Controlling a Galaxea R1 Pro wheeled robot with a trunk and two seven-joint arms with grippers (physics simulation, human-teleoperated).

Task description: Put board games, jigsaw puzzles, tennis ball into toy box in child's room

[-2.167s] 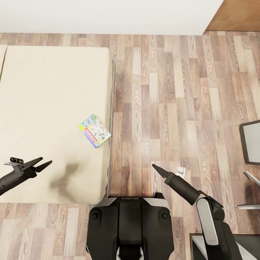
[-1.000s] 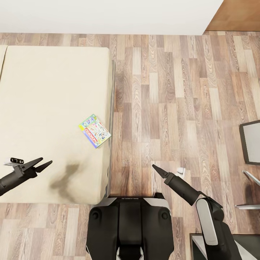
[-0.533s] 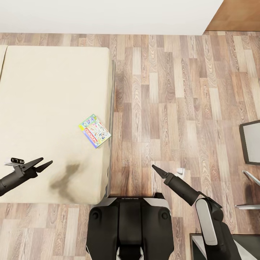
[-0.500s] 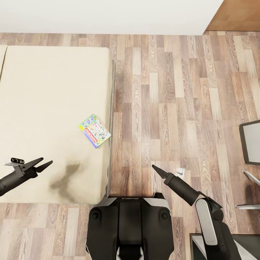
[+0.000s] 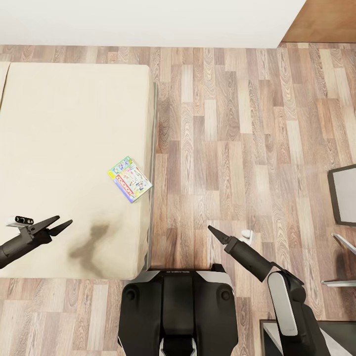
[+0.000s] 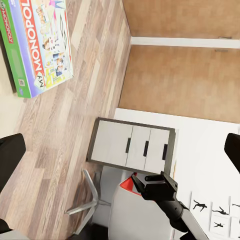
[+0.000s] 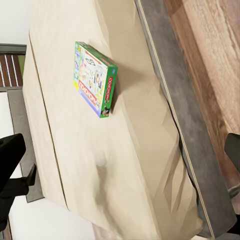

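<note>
One board game (image 5: 130, 179), a thin box with a pale green edge and a bright printed cover, lies flat near the right edge of the bed (image 5: 59, 123), which has a plain cream cover. The same board game (image 6: 37, 45) appears in the left wrist view, and in the right wrist view the board game (image 7: 95, 77) rests on the bed (image 7: 125, 165). My left gripper (image 5: 62, 223) hovers open over the bed's near part, to the left of the box and nearer to me. My right gripper (image 5: 213, 231) is over the floor beside the bed, its fingers (image 7: 10, 155) spread apart, holding nothing.
Wood-plank floor (image 5: 232, 138) stretches right of the bed to a white wall (image 5: 148, 20). A small white camera is mounted on my right gripper. A dark-topped grey cabinet (image 5: 344, 195) and metal chair legs (image 5: 341, 242) stand at the right edge.
</note>
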